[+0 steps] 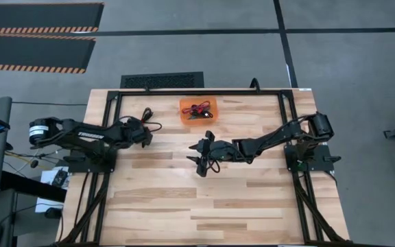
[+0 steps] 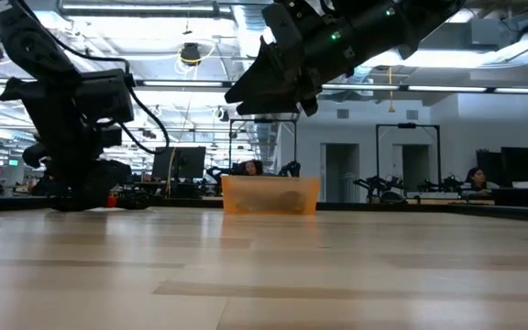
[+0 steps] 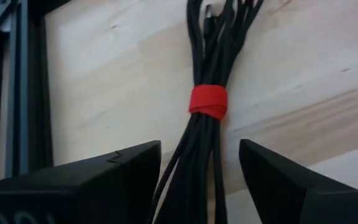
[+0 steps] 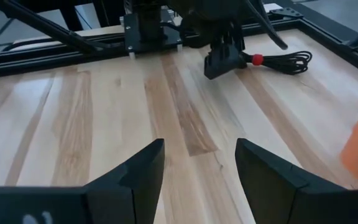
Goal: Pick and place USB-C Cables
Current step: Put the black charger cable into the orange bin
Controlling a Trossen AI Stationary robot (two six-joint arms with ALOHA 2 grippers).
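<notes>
A black USB-C cable (image 3: 208,68), folded into a bundle and bound with a red tie (image 3: 208,101), lies flat on the wooden table near its far left corner (image 1: 148,118). My left gripper (image 3: 199,149) is open, one finger on each side of the bundle just below the tie, and I see no touch. The right wrist view shows that gripper (image 4: 222,59) tipped down at the cable's tied end (image 4: 257,59). More USB-C cables (image 1: 199,112), red and dark, lie in the orange tray (image 1: 186,103). My right gripper (image 1: 201,156) hangs open over the table's middle, holding nothing.
The orange tray (image 2: 270,195) stands at the far middle of the table, between the two arms. A black frame rail (image 1: 197,92) runs along the far edge and down both sides. Bare wood (image 1: 204,206) stretches across the near half.
</notes>
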